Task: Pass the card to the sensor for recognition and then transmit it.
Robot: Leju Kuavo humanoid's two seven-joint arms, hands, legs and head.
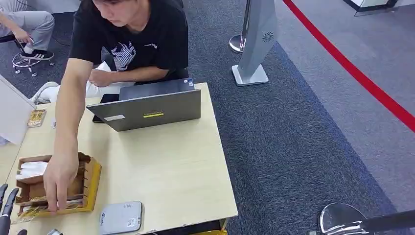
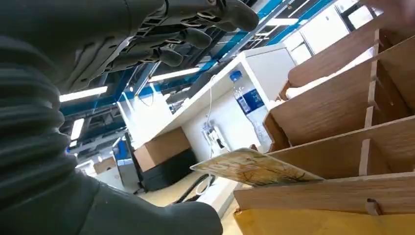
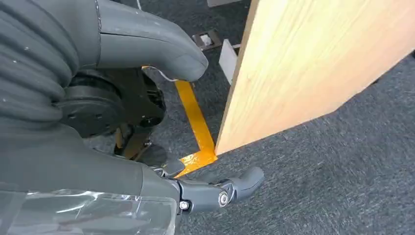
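Note:
A wooden card holder (image 1: 88,186) stands at the table's near left corner. A person's hand (image 1: 58,183) reaches into its front slot, where patterned cards (image 1: 30,211) lie. In the left wrist view one patterned card (image 2: 254,169) sticks out of the holder (image 2: 342,127). The flat grey sensor (image 1: 121,217) lies just right of the holder at the table's front edge. My left hand (image 1: 6,208) is beside the holder, with fingers (image 2: 195,36) and thumb apart and nothing in it. My right hand (image 3: 73,161) hangs low beside the table's wooden side panel (image 3: 303,63), fingers spread and holding nothing.
A grey laptop (image 1: 151,110) sits open at the table's far side in front of the seated person (image 1: 132,39). A further card (image 1: 36,117) lies far left beside a white panel (image 1: 12,110). A white stand (image 1: 254,44) is on the carpet beyond. Yellow floor tape (image 3: 195,117) runs under the table.

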